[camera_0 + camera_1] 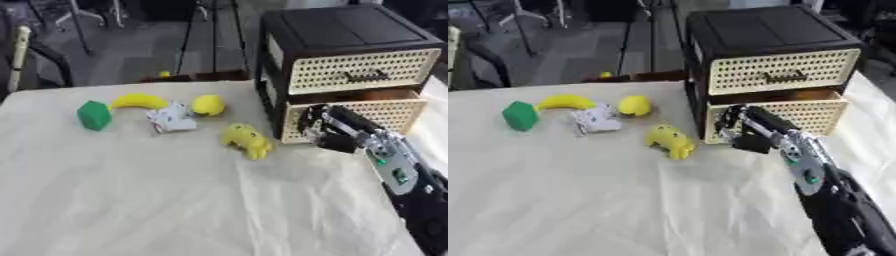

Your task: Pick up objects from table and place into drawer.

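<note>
Table (131, 200) covered in a pale cloth, lying slightly askew in both views. Small black drawer unit (346, 30) stands at the far right of the table, two cream mesh-fronted drawers stacked; upper drawer (363, 72) closed, lower drawer (385, 112) pulled partly out toward the near side, a dark gap showing along its top edge. Loose objects in a cluster left of the unit: banana (138, 101) farthest back, long axis running left-right, curved, ends dipping toward the viewer; green block (94, 115) just left of the banana's left end, near it, contact unclear; round yellow fruit (207, 105) to the banana's right, apart from it; a small white-grey object (171, 120) between and just in front of these, shape not clear, seems to touch the round fruit. Nearest the drawers, a yellow lumpy toy (246, 140), long axis on a diagonal from upper left to lower right, narrower end pointing toward the near right. Right hand (741, 131) comes in from the lower right, forearm silver and black, fingers curled at the left front corner of the lower drawer, against its face; whether they grip the drawer or only rest on it cannot be told. Nothing seen carried in the hand. The yellow toy lies just left of the hand, not touching it. Left hand out of sight.
</note>
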